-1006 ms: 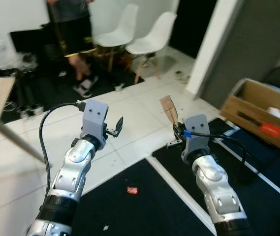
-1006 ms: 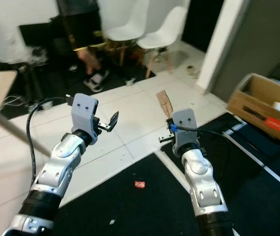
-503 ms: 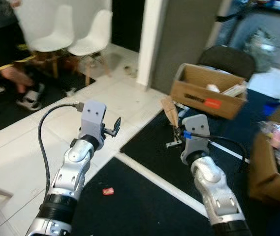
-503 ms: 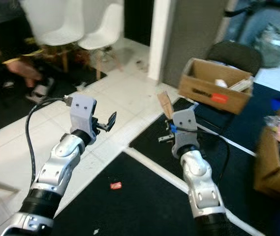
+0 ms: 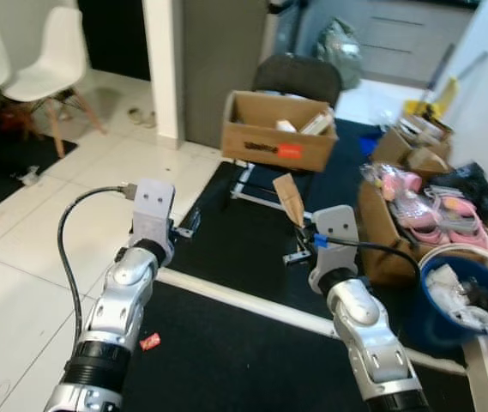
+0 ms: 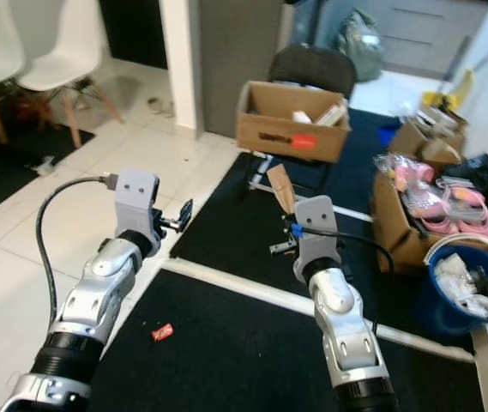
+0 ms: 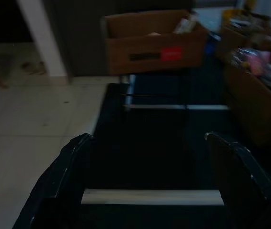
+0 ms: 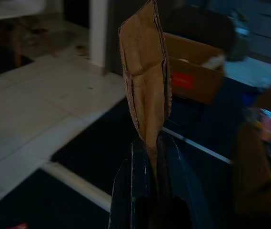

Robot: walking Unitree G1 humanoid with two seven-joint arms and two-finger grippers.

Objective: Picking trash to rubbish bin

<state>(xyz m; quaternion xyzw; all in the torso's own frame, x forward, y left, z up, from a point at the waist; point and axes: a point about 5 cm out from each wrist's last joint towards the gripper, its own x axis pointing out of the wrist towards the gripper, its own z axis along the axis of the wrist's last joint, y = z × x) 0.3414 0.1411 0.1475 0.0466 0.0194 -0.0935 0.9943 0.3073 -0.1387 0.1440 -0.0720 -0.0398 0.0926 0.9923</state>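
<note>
Right hand point(image 5: 304, 243): fingers pinched together on the lower end of a brown cardboard scrap point(image 5: 290, 199), held up in the air.
Cardboard scrap: standing upright above the right hand's fingertips, over the black mat point(image 5: 252, 249).
Left hand point(image 7: 149, 191): fingers spread wide, holding nothing, raised over the mat's edge.
Blue bin point(image 5: 462, 300): well off to the right hand's right, part-filled with rubbish.
Cardboard box point(image 5: 276, 137): ahead of both hands, on a chair.
Red wrapper point(image 5: 149, 342): on the floor, below the left arm.
</note>
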